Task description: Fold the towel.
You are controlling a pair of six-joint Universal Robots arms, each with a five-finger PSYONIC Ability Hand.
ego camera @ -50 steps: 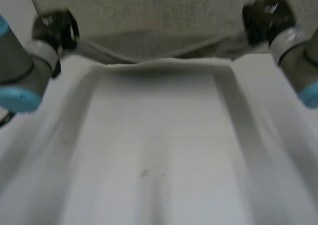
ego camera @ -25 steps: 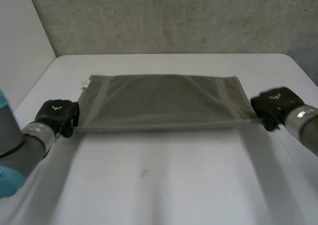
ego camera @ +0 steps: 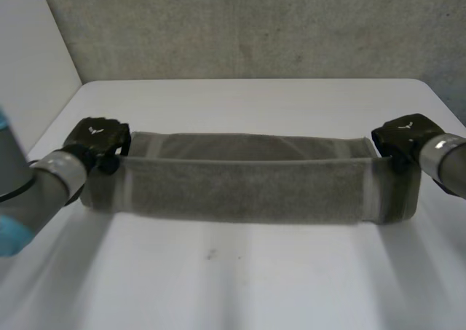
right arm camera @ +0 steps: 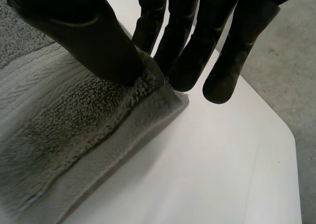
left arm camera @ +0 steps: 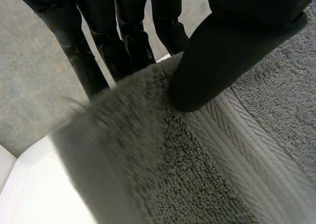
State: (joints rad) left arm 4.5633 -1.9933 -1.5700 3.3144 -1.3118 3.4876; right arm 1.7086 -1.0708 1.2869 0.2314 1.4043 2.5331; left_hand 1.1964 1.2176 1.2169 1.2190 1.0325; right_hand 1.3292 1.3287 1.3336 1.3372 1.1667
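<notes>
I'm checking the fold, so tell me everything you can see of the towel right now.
The towel is grey terry with flat woven bands near its short ends. Doubled into a long strip, it stretches across the white table. The left hand pinches a corner at one end, the right hand a corner at the other.

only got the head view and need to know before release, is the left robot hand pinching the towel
Observer: Yes. Its wrist view shows the left robot hand with its thumb pressed on top of the towel and its fingers on the far side of the edge.
Operator: and the right one
Observer: The right robot hand pinches the towel's corner between thumb and fingers.
Operator: is that corner down on the table
Observer: It sits low over the table; it does not touch.
</notes>
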